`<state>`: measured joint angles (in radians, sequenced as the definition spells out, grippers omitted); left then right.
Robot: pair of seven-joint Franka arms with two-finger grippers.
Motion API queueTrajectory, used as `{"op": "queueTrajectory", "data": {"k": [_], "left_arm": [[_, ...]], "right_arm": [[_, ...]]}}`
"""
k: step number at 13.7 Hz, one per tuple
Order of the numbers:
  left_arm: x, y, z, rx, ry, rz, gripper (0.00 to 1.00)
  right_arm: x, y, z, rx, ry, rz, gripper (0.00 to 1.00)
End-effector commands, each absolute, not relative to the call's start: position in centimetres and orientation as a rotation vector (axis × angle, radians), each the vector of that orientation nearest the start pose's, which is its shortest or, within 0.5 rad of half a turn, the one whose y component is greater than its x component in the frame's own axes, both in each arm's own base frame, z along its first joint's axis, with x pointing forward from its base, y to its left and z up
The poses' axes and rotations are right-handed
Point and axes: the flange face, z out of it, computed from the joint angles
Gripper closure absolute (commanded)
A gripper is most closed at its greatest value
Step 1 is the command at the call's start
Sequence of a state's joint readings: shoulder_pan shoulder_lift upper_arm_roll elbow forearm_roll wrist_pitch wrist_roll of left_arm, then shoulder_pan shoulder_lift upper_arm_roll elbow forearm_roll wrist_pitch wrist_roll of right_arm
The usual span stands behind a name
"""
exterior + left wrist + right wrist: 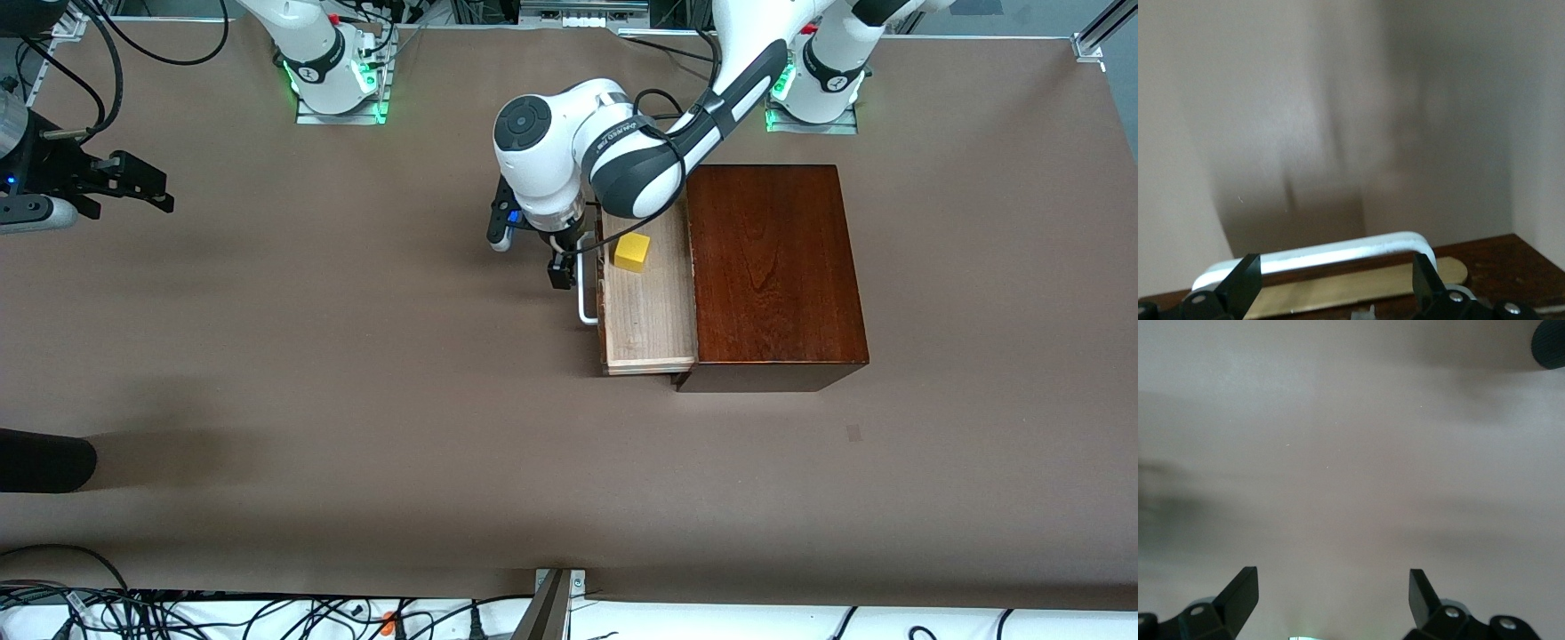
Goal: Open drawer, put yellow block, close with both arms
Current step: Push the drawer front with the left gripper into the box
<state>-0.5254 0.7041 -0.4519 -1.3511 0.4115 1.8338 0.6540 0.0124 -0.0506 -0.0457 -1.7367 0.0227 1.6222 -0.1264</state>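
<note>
Drawer (647, 311) stands pulled out of the dark wooden box (772, 267), a bit right of centre in my front view, with the yellow block (632, 252) lying in its pale tray near the upper end. I see the left gripper (562, 267) at the white handle (584, 284); in the left wrist view its fingers (1245, 280) are spread wide, apart from the bar (1338, 252). At the left edge of the frame, the right gripper (147, 188) waits over bare table (356, 373), its fingers (1241, 590) wide apart, gripping nothing.
</note>
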Motion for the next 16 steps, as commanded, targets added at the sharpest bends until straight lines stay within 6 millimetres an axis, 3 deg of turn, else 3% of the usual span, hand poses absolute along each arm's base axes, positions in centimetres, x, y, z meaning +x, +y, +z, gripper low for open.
{"op": "queueTrajectory", "data": {"k": [1,8,16], "left_arm": [[48.7,-51.8,32.2,-1.962,2.228,0.275,0.00],[49.2,-49.1,32.3,-1.961,2.164,0.408,0.00],[52.5,-42.5,33.0,-2.044,2.063,0.474,0.00]], "right_arm": [[54.2,-2.3,58.7,-3.098,-0.104,0.081,0.00],[54.8,-2.0,57.8,-3.093,-0.112,0.104,0.00],[55.6,-1.8,57.9,-3.061,-0.103,0.106,0.00]]}}
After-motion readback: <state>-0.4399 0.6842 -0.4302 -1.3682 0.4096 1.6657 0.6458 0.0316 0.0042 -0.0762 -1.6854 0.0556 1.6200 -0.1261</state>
